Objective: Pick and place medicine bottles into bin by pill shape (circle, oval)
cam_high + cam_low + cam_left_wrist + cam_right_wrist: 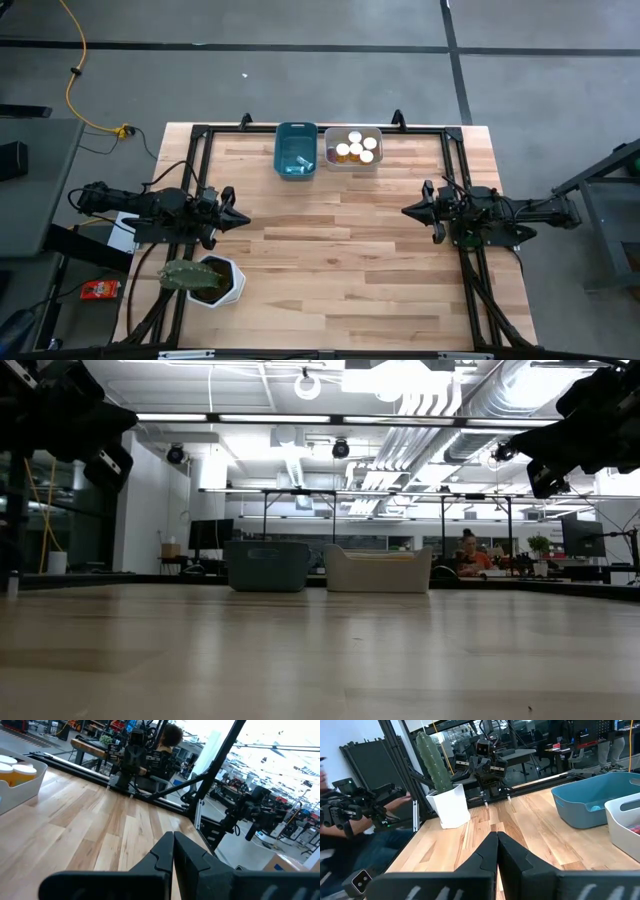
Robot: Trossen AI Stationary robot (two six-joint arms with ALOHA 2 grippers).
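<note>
Both grippers, left [243, 221] and right [407, 211], were pressed together, empty; medicine bottles [356, 147] in white bin [352, 164], pill shapes unreadable.

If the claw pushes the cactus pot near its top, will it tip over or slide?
The white pot looks narrower at its base, and the tall cactus stands well above the rim, so a high push probably tips it. Pushed low, it would likely slide on the smooth wooden table.

Left gripper [243, 219] at the left edge, jaws pressed together, pointing inward, right gripper [407, 212] at the right edge, jaws likewise together, both arms raised, facing each other
</note>
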